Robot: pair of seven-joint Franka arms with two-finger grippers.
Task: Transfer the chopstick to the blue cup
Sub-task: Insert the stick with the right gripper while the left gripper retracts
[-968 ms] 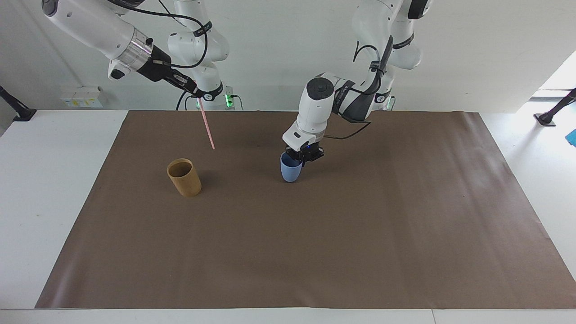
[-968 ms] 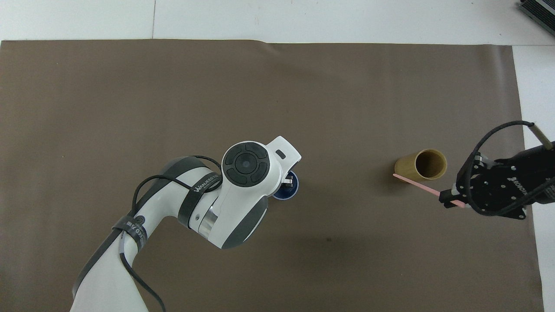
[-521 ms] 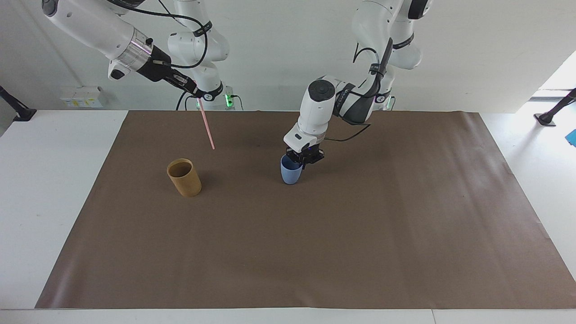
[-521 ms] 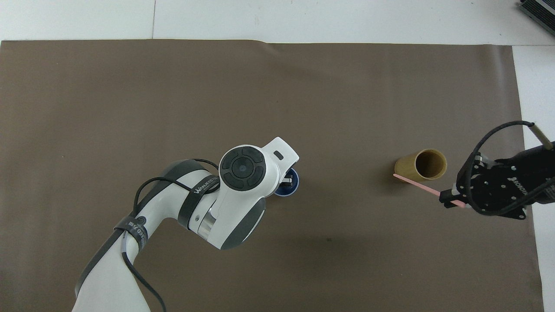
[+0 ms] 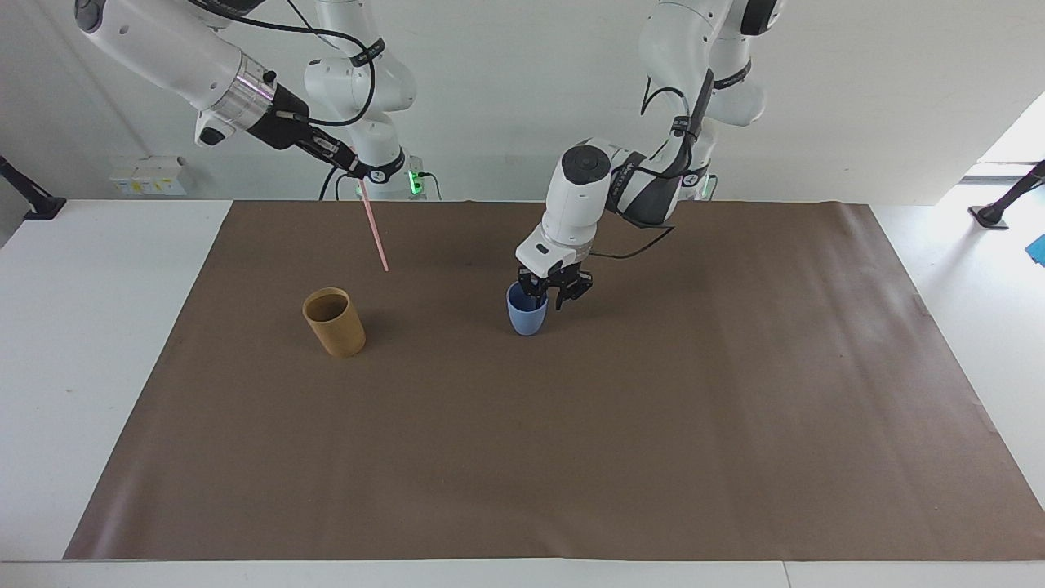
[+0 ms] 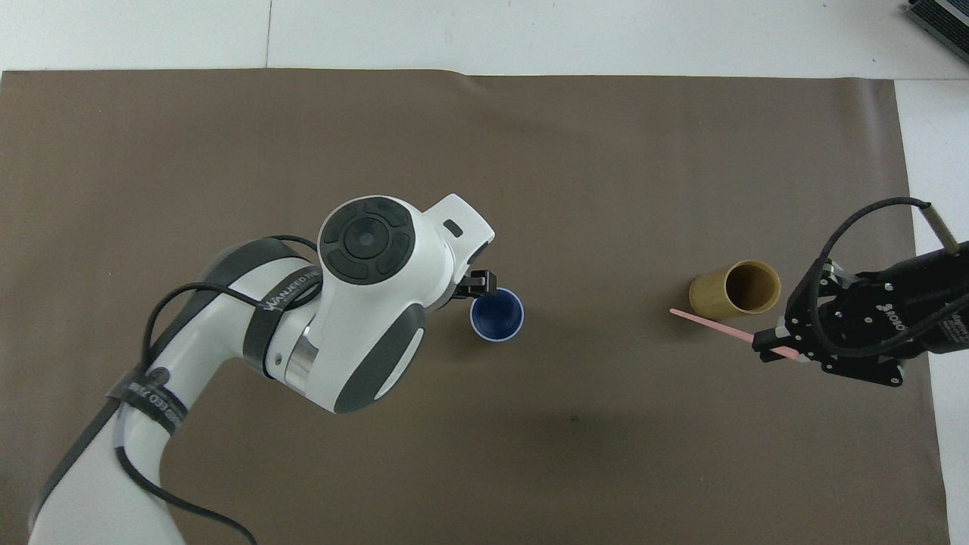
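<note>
The blue cup (image 5: 526,314) (image 6: 496,316) stands upright on the brown mat, near its middle. My left gripper (image 5: 549,294) hangs just above the cup's rim, open, with nothing between its fingers. In the overhead view the wrist hides most of it and only one finger (image 6: 478,284) shows beside the cup. My right gripper (image 5: 353,167) (image 6: 766,348) is raised toward the right arm's end of the table, shut on the upper end of the pink chopstick (image 5: 375,233) (image 6: 711,325). The chopstick slants down in the air over the mat beside the tan cup.
A tan-brown cylindrical cup (image 5: 333,322) (image 6: 736,290) stands on the brown mat (image 5: 571,457) toward the right arm's end. White tabletop (image 5: 82,327) borders the mat on three sides.
My left gripper has opened, let go of the blue cup and risen slightly; the cup now stands free. The right gripper with the chopstick has shifted a little toward the table's middle.
</note>
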